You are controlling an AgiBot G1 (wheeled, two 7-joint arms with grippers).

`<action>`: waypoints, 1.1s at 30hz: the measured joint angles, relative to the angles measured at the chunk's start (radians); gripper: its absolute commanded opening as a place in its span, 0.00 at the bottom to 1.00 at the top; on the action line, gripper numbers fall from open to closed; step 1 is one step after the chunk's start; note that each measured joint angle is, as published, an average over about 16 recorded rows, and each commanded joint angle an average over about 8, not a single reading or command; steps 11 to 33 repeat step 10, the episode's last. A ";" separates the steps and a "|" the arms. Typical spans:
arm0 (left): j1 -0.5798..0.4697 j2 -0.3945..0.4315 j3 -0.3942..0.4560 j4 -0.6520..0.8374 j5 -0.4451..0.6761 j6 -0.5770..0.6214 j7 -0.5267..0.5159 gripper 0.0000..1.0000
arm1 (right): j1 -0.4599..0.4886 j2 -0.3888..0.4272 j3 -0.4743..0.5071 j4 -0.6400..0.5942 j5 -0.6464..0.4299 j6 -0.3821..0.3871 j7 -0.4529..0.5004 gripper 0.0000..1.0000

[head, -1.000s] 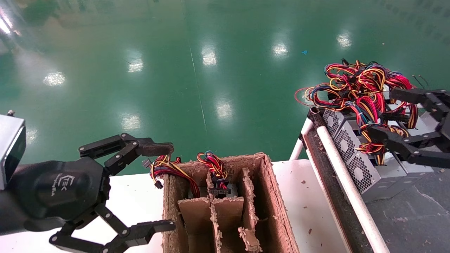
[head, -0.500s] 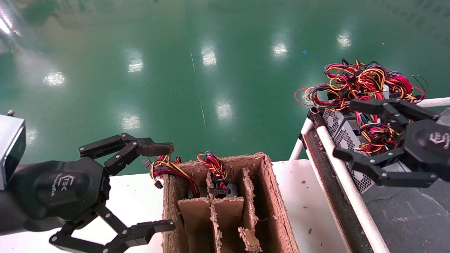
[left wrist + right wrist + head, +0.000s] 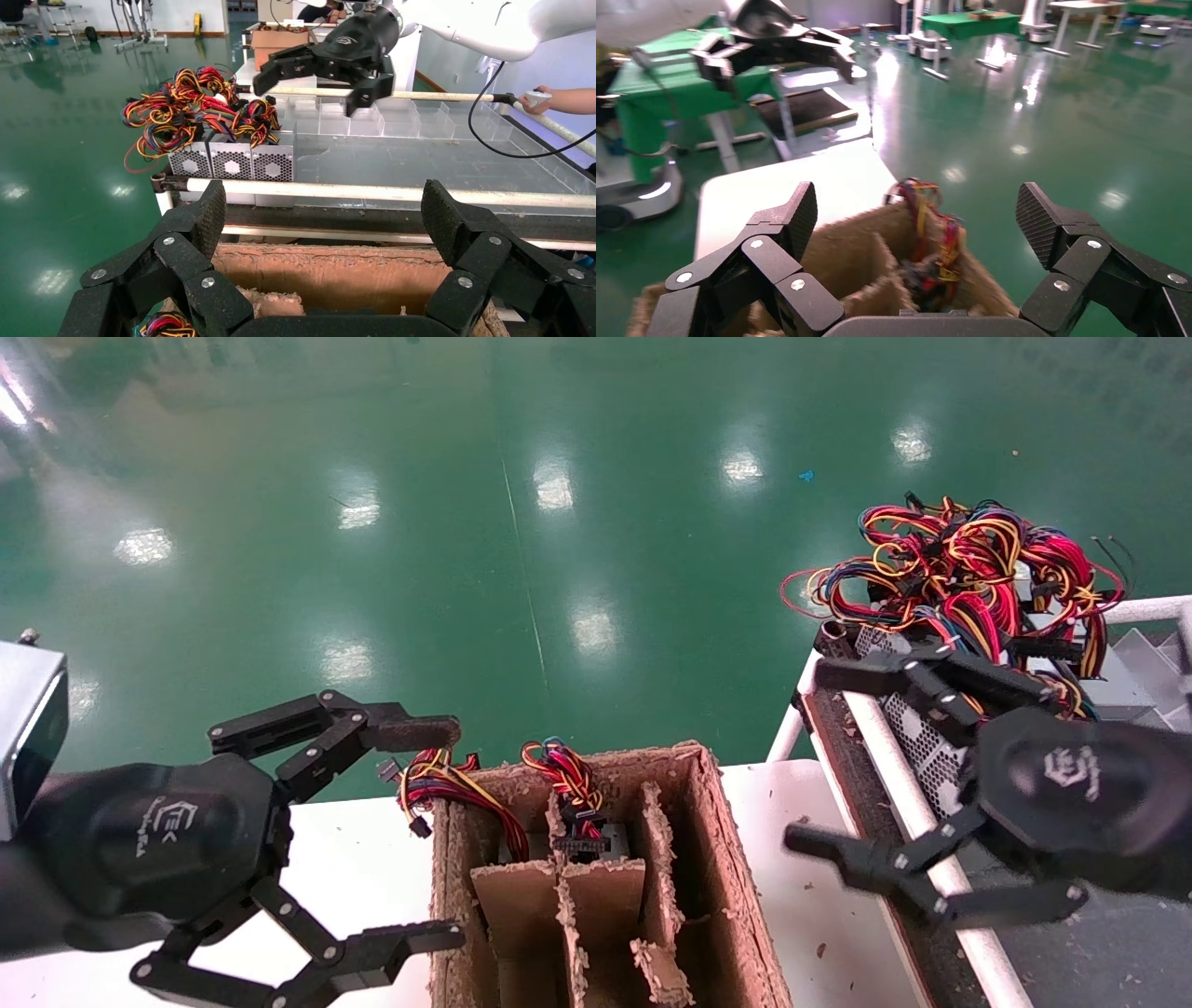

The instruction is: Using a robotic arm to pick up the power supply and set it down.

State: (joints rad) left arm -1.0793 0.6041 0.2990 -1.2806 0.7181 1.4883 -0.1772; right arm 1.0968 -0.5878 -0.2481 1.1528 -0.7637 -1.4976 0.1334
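Right gripper [image 3: 824,761]: hanging wide open, empty, over white rail [image 3: 899,782] at 3 o'clock.
Left gripper [image 3: 456,836]: spread wide at 8 o'clock beside cardboard box [image 3: 726,887].
Logo: pale, unreadable.

right gripper [image 3: 843,761] spread wide beside power supplies [image 3: 917,756], left gripper [image 3: 438,831] open beside cardboard box [image 3: 722,859]
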 measured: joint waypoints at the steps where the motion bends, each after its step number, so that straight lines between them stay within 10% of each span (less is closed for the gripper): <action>1: 0.000 0.000 0.000 0.000 0.000 0.000 0.000 1.00 | -0.002 -0.002 -0.003 0.013 0.003 0.000 0.005 1.00; 33: 0.000 0.000 0.000 0.000 0.000 0.000 0.000 1.00 | -0.014 -0.015 -0.020 0.083 0.021 0.001 0.034 1.00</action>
